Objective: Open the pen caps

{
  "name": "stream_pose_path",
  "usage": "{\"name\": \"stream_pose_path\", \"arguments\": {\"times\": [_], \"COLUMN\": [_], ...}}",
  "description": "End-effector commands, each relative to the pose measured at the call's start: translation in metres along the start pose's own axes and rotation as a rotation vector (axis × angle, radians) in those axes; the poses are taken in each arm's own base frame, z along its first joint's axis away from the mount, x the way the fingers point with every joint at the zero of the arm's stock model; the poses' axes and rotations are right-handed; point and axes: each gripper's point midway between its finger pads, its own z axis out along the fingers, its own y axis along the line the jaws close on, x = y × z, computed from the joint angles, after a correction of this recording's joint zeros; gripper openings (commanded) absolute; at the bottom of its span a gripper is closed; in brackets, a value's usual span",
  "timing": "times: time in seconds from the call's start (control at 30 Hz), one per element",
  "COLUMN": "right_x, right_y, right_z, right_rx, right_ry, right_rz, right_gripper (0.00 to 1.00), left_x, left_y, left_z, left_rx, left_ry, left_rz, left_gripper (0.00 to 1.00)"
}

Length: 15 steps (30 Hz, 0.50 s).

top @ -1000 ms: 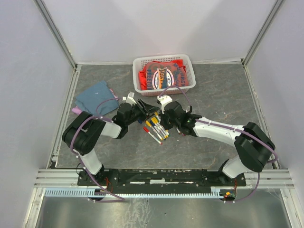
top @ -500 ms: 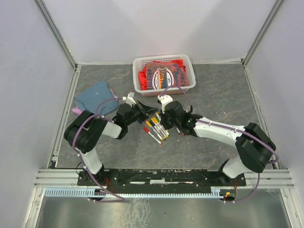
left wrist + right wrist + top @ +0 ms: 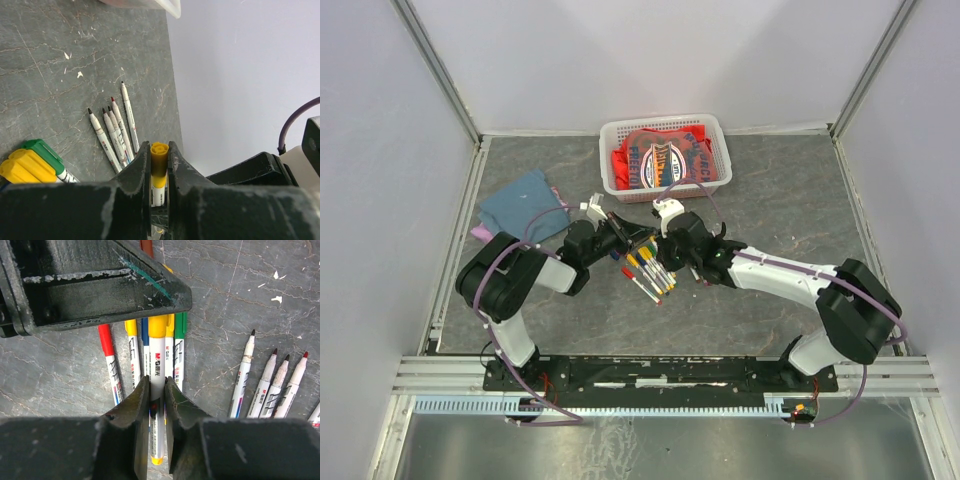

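Note:
A yellow-capped pen (image 3: 157, 357) hangs above the table between my two grippers. My left gripper (image 3: 159, 150) is shut on its yellow cap (image 3: 159, 159), the cap's end facing the camera. My right gripper (image 3: 156, 382) is shut on the pen's white barrel. From above, the left gripper (image 3: 623, 238) and right gripper (image 3: 658, 240) meet nose to nose. Under them lie capped pens, among them red (image 3: 106, 345) and green (image 3: 180, 327) ones. Several uncapped pens (image 3: 272, 385) lie beside them, their tips bare, and show in the left wrist view too as uncapped pens (image 3: 115, 130).
A white basket (image 3: 606, 160) with red cloth stands at the back, close behind the grippers. A blue-grey cloth (image 3: 523, 205) lies at the left. Green (image 3: 42, 151) and yellow (image 3: 20, 167) capped pens lie near my left fingers. Grey walls enclose the table.
My left gripper's jaws have closed on the yellow cap. Both arms stay almost where they were, the left one shifted slightly to the right.

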Motion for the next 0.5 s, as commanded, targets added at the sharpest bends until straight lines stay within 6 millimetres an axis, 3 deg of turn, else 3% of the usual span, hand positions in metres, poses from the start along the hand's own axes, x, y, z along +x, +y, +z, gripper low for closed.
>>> {"name": "stream_pose_path", "arguments": {"times": [0.0, 0.03, 0.07, 0.27, 0.47], "right_x": [-0.030, -0.030, -0.028, -0.009, 0.011], "right_y": [0.013, 0.013, 0.013, 0.000, -0.021], "right_z": [0.001, 0.001, 0.002, 0.008, 0.003], "right_rx": [-0.034, -0.034, -0.033, 0.026, 0.117], "right_ry": [-0.078, -0.077, -0.072, -0.009, 0.031], "right_rz": [0.014, 0.014, 0.012, -0.017, -0.056], "right_gripper": [0.13, 0.03, 0.01, 0.01, 0.01], "left_x": [-0.001, -0.001, -0.001, -0.013, -0.054], "left_y": [-0.026, -0.025, -0.025, -0.024, -0.027], "left_z": [-0.004, -0.005, -0.005, 0.003, 0.011], "left_rx": [0.094, 0.093, 0.092, 0.055, -0.055], "left_ry": [0.001, 0.000, -0.001, -0.032, -0.192], "left_rz": [-0.007, -0.007, -0.010, -0.036, 0.016], "left_gripper": [0.03, 0.03, 0.03, 0.03, 0.03]}}
